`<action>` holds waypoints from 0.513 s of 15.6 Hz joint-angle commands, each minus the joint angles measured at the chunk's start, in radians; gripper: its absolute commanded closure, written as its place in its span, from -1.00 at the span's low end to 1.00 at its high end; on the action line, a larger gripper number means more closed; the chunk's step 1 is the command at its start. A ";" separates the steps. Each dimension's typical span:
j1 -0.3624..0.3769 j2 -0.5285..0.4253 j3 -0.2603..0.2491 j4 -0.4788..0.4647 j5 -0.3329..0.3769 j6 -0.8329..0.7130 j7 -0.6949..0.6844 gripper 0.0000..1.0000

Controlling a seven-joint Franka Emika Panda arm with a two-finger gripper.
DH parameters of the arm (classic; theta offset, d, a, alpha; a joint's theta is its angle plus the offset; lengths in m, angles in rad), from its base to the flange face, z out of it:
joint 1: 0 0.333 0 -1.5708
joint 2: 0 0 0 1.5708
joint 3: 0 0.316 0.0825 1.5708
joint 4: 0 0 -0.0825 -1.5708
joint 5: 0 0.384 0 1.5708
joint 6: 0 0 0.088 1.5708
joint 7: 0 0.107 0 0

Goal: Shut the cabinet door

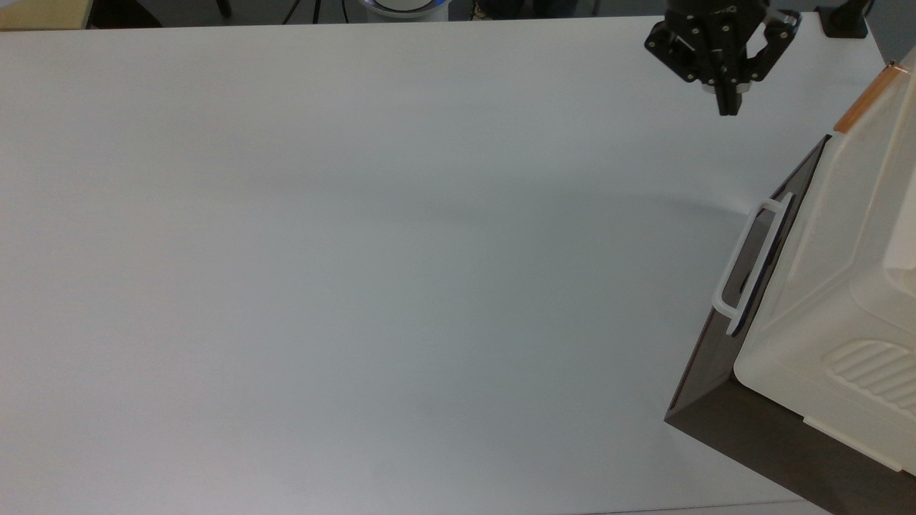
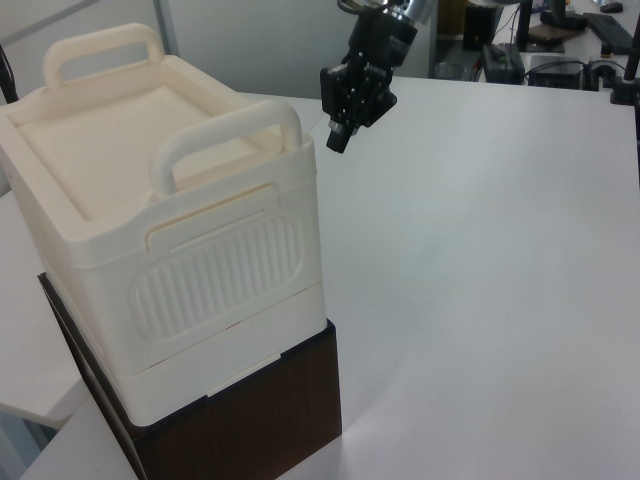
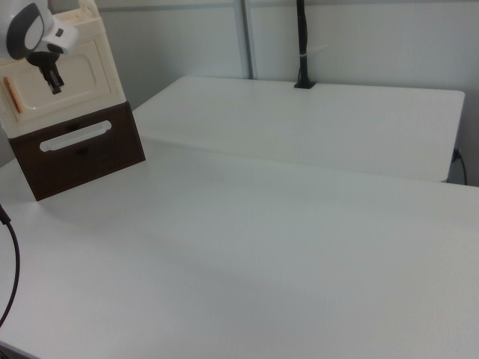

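Hanging clear of the cabinet, the gripper had its fingers pinched together on nothing, with the cabinet door lying flush in the cream cabinet.

In the right view the door sat shut in the cabinet's front face, above the dark panel with the white loop handle, and its copper-orange bar handle stood at the right view's left end. In the top view that handle showed near the right edge, with the gripper apart from it over the bare white table. The closing looked done, judging by the flush fit. To finish well, the arm should draw away along open table, keeping clear of the orange handle so nothing catches and pulls the door open.
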 commanded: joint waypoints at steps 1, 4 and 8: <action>0.022 -0.002 -0.004 -0.004 -0.009 -0.014 -0.104 0.86; 0.008 -0.011 -0.007 -0.014 -0.086 -0.084 -0.230 0.80; -0.053 -0.019 -0.031 -0.014 -0.138 -0.280 -0.455 0.25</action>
